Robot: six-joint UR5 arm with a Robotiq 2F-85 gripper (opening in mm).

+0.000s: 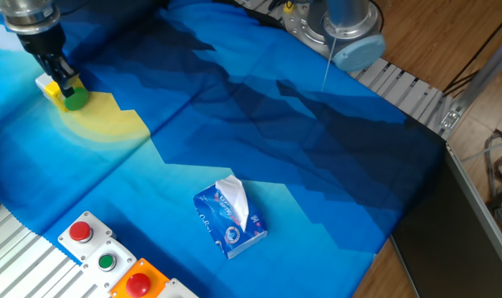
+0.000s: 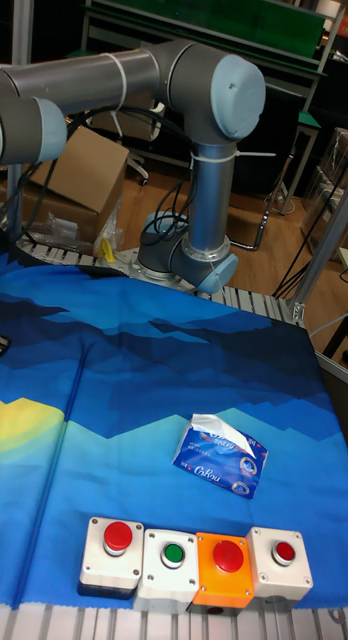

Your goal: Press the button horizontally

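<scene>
The button (image 1: 76,98) is a round green one facing sideways out of a small yellow box (image 1: 52,88) at the far left of the blue cloth, on a yellow patch. My gripper (image 1: 62,75) hangs right over the box, its dark fingers (image 1: 59,69) hovering above the box's top and back, behind the green face. The fingers read as one dark shape, so no gap or contact between the tips shows. In the tall fixed view the button is out of frame and only a dark sliver shows at the left edge.
A blue tissue pack (image 1: 231,219) lies mid-cloth. At the front edge stand a white box with a red button (image 1: 81,232), a white box with a green button (image 1: 107,262) and an orange box (image 1: 137,284). The arm's base (image 1: 341,25) stands at the back.
</scene>
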